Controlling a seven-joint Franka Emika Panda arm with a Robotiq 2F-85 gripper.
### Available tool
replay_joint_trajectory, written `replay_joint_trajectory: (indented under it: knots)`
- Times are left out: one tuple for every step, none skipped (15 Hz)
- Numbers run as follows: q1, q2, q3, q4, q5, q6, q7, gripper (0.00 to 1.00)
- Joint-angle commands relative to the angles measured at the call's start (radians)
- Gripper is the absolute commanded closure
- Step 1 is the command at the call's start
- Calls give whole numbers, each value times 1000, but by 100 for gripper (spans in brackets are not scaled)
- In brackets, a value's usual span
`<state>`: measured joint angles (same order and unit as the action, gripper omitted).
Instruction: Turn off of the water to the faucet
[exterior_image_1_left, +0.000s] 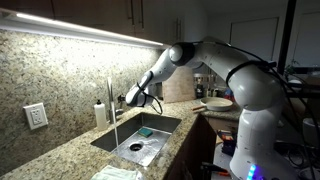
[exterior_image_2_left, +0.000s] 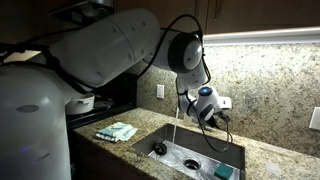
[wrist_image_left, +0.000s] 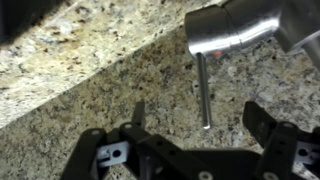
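One thin stream of water (exterior_image_2_left: 176, 130) runs from the chrome faucet (exterior_image_1_left: 110, 92) into the steel sink (exterior_image_1_left: 165, 130) set in a speckled granite desk (exterior_image_1_left: 60, 158), while the white Franka arm (exterior_image_1_left: 245, 95) reaches in beside the tap's upright neck. In the wrist view the faucet's polished body fills the upper right corner. Its slim lever handle (wrist_image_left: 203, 90) hangs down as a straight metal rod into the gap between the black jaws, roughly midway. The jaws stand wide apart, holding nothing and touching nothing, with bare granite showing behind the rod. The lever looks rigid, smooth and narrow, and probably slick under a wet shine. It is fixed at its top, so it should swing on a pivot rather than lift away. Its free lower end looks the best place to take hold, since that gives the most leverage for the least force. Either a close pinch there or a sideways nudge from one jaw would likely do, though the thin rod could slip out of a loose grip. A white soap dispenser (exterior_image_1_left: 100, 112) stands just beside the faucet's base, a green sponge (exterior_image_1_left: 146, 131) lies in the sink, and a green cloth (exterior_image_2_left: 117, 131) rests on the desk well apart.
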<state>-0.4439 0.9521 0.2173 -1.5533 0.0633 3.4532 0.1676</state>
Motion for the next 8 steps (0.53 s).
replay_joint_trajectory:
  knots:
    - [-37,-24,46,-24,-36,0,-3,0]
    - [-12,-36,4,-31,-19,0,8,0]
    - [-20,-36,6,-25,-17,0,12,0]
    - [-20,-38,-3,-16,-16,0,11,0]
    - [-23,-40,-9,-3,-16,0,10,0]
    - [-23,-44,-22,16,-14,0,9,0]
    - [-31,-46,-20,37,-16,0,-1,0]
    - [-20,-54,-42,49,-14,0,4,0]
